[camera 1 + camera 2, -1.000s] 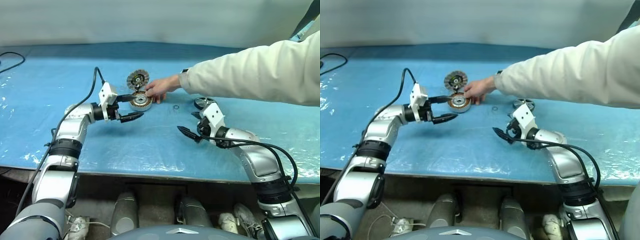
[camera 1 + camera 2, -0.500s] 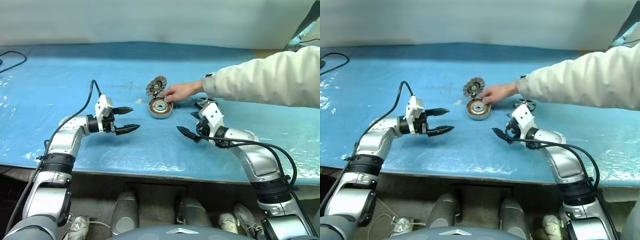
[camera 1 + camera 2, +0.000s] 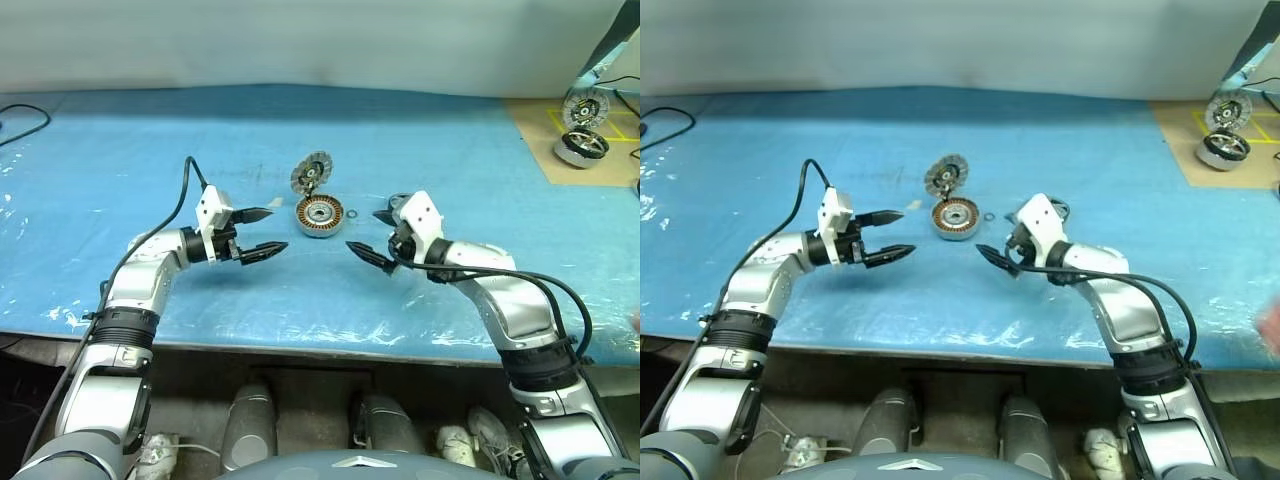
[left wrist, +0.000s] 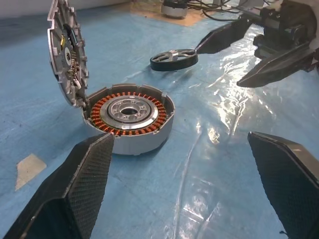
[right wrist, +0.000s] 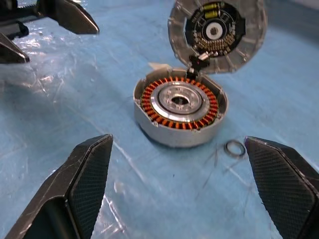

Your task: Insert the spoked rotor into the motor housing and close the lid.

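The motor housing [image 3: 319, 215] sits on the blue surface [image 3: 150, 150] between the two pincers, just ahead of both sets of tips, its ring of copper windings and silver hub facing up and uncovered. The lid [image 3: 311, 173] stands raised from the housing's far edge, hinged open and nearly upright, its segmented inner face with the dark centre turned toward the pincers. The spoked rotor [image 4: 174, 58] lies flat on the surface beyond the right pincer [image 3: 370, 235], on the far side of that pincer's tips from the housing, apart from it. A thin washer ring [image 5: 233, 148] lies on the surface just beside the housing on the right pincer's side. The left pincer [image 3: 262, 230] hovers near the housing with its black fingers spread wide and nothing between them, pointing toward the right pincer. The right pincer faces it, fingers likewise spread wide and empty. Far off past the right pincer, two more motor parts [image 3: 583, 130] rest on a brown board [image 3: 540, 150].
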